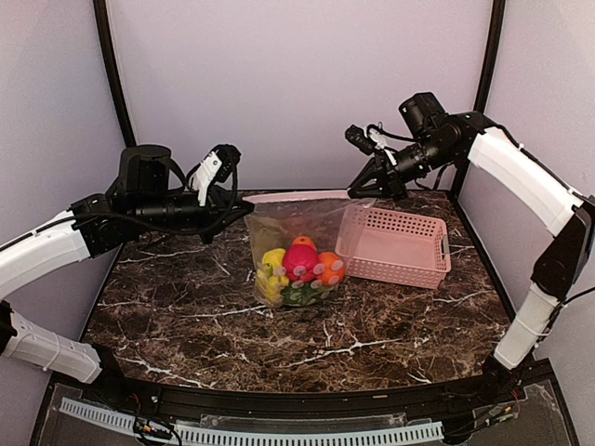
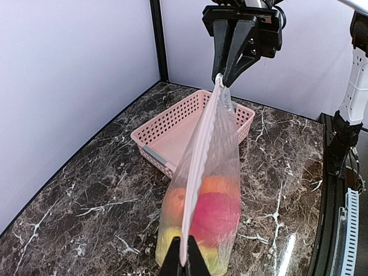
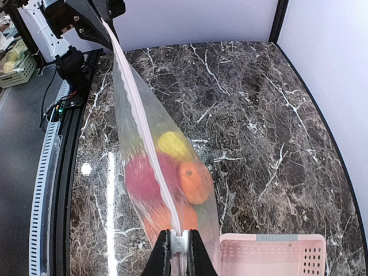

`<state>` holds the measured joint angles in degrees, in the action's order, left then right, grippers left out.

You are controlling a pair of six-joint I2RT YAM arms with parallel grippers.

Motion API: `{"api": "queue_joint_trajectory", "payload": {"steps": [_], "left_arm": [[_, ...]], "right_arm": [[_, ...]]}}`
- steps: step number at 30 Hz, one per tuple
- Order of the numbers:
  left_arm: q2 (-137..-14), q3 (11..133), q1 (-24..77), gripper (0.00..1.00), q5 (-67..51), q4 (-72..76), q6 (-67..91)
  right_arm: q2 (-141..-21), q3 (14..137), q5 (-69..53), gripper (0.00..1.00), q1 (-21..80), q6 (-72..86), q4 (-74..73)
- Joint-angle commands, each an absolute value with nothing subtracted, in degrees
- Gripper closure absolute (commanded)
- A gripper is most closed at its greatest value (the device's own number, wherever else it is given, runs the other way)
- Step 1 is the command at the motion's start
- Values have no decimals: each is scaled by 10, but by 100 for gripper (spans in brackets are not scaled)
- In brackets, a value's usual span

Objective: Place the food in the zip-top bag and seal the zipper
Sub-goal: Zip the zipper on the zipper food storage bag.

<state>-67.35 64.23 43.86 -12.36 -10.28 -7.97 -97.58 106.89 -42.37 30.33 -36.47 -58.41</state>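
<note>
With both ends of the zipper (image 1: 297, 197) pinched and pulled taut, zip-top bag (image 1: 297, 251) hanging above the table (image 1: 186, 316), food (image 1: 299, 265) pooled at the bottom, probably to line the strip up for sealing. Left gripper (image 1: 244, 206) clenched on one end, right gripper (image 1: 358, 190) on the other. Closed-looking seam evident from the wrists and from overhead; pink basket (image 1: 395, 243) just beside, clearest from overhead.

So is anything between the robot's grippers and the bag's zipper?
No. Both grippers already pinch the zipper: the left gripper at one end, the right gripper at the other. The bag hangs between them, food inside.
</note>
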Motion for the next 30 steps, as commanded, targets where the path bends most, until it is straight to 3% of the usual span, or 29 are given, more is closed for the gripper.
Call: {"api": "queue_joint_trajectory", "payload": {"steps": [1, 30], "left_arm": [[-647, 629, 425, 99, -119, -100, -83], [-641, 602, 409, 99, -131, -79, -73]], "right_arm": [[-944, 1042, -385, 100, 261, -384, -609], [-929, 1025, -371, 100, 240, -393, -622]]}}
